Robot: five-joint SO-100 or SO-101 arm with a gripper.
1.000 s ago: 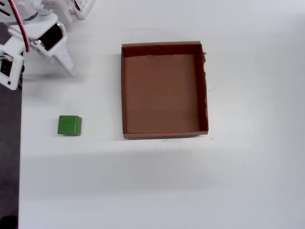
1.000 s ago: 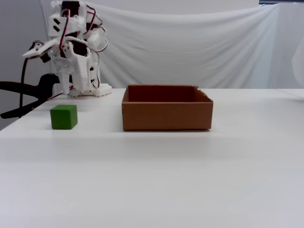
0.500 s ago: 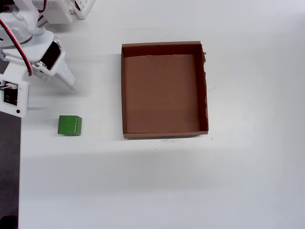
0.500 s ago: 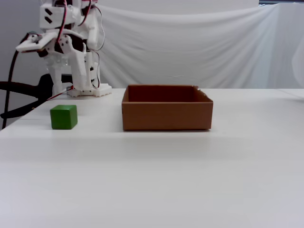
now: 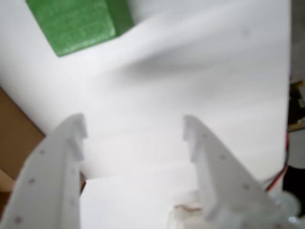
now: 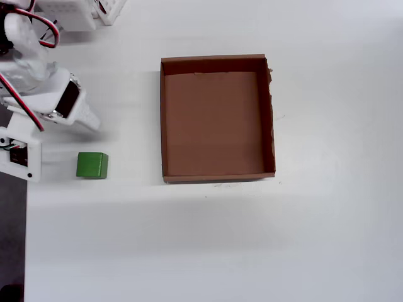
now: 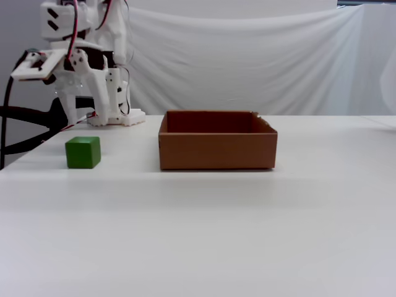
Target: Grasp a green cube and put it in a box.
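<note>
Overhead view puts the green cube [image 6: 92, 165] on the worktop [image 6: 252, 239], left of the empty box [image 6: 217, 178]. My hand [image 5: 136, 131] is spread wide, holding nothing, short of the cube. I should centre it over the cube, square to its faces, then descend.

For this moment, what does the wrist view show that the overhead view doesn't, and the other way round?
Only the wrist view shows the gripper from behind its fingertips: the jaws stand apart with bare table between them, nothing held. It catches just a brown corner of the box at its left edge.

Only the overhead view shows the layout: the whole box, empty, with a ragged right wall, and the arm at the table's left edge.

Both show the green cube lying on the white table, apart from the gripper and outside the box.
</note>
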